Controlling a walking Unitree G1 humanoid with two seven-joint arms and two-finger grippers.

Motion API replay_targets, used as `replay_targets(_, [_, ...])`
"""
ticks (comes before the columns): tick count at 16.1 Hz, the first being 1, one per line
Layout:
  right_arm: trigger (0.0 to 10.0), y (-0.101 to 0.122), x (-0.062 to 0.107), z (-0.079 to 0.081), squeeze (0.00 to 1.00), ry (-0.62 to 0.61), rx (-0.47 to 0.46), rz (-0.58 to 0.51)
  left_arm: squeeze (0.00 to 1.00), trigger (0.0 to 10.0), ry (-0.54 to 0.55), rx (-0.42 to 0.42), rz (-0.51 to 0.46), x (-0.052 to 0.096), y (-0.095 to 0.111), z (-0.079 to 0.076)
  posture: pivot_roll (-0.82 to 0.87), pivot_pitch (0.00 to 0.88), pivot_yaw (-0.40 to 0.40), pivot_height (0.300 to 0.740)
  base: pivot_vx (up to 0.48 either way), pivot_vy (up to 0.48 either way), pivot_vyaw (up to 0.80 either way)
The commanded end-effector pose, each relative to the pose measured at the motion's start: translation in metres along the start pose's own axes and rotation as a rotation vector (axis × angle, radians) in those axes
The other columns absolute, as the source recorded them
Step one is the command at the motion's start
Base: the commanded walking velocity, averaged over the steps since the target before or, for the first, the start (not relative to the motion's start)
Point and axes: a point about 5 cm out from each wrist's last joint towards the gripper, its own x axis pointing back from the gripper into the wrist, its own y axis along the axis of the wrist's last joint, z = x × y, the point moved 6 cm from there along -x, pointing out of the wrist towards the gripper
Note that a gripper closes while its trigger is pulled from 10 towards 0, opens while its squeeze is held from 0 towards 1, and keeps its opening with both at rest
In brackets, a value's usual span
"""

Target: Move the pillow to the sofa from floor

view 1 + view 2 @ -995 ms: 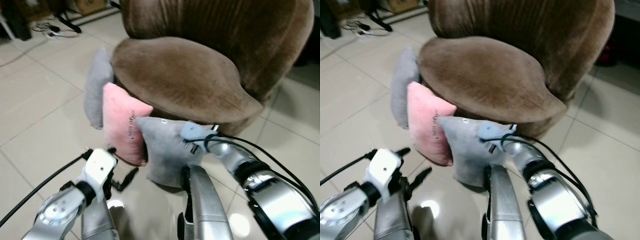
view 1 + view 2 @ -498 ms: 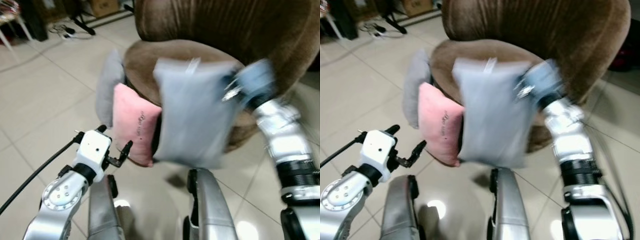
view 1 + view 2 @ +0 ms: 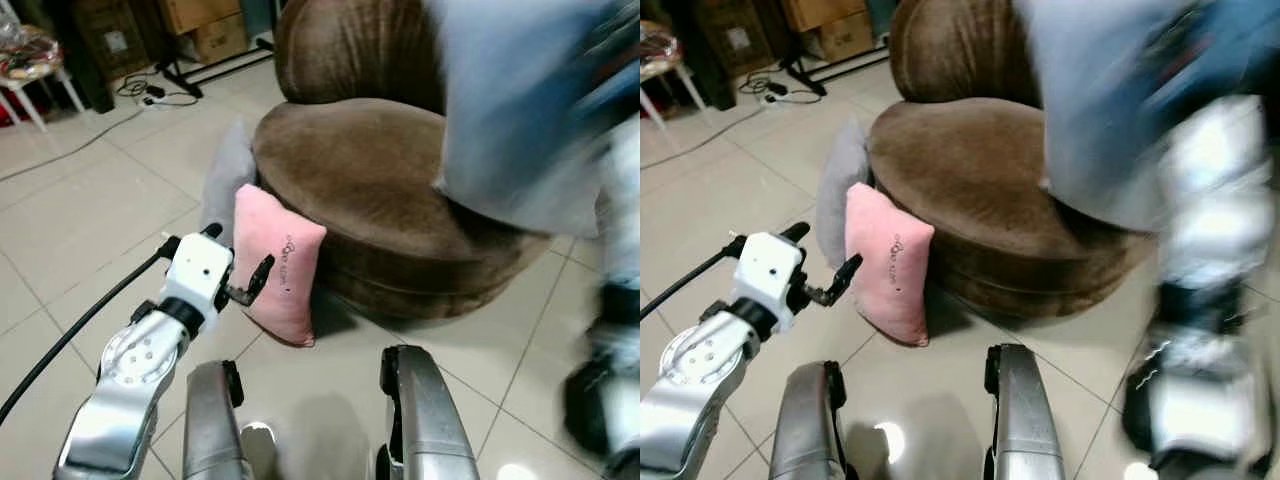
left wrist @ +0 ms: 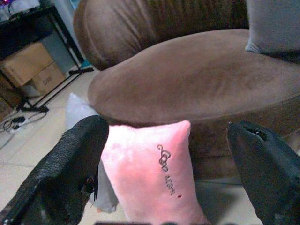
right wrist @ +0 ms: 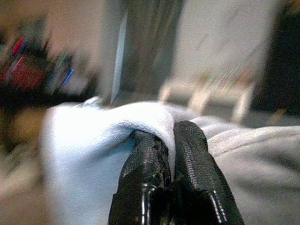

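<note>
The right gripper [image 5: 169, 140] was seen clamped on a fold of the pale grey plush pillow [image 3: 520, 110], its two black fingers [image 5: 146, 173] pressed nearly together with only the pinched cloth between them. The pillow was held high in the air, hanging below and beside that gripper, above the seat of the round brown velvet sofa [image 3: 370, 180]; its lower edge was seen just over the seat cushion, though whether it touched could not be told. The right arm [image 3: 1210, 240] and the pillow were both heavily blurred in the head views.

The left gripper [image 3: 240, 265] was held wide open and empty, its fingers [image 4: 70, 159] spread far apart and touching nothing. Straight ahead of it, framed between the fingers, a pink rectangular cushion with dark embroidered lettering [image 4: 150, 178] was seen standing upright on the light tiled floor [image 3: 80, 210], leaned against the sofa's base. Behind that cushion, farther from the gripper, a second grey cushion [image 3: 840, 180] was propped against the sofa. The gripper was near the pink cushion without contact.
</note>
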Motion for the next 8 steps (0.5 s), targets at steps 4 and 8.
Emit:
replay_targets(4, [10.0,-0.055,0.014,0.050,0.00,0.040,-0.106,0.187,0.36,10.0,0.011,-0.015,-0.001,-0.005,-0.002,0.002,-0.02,0.000,0.003,0.496,0.000,0.000,0.00])
replay_targets(8, [10.0,-0.064,0.016,0.063,0.00,0.039,-0.085,0.246,0.35,10.0,0.124,-0.031,-0.017,-0.011,-0.001,0.019,0.00,0.000,-0.031,0.536,0.000,0.000,0.00])
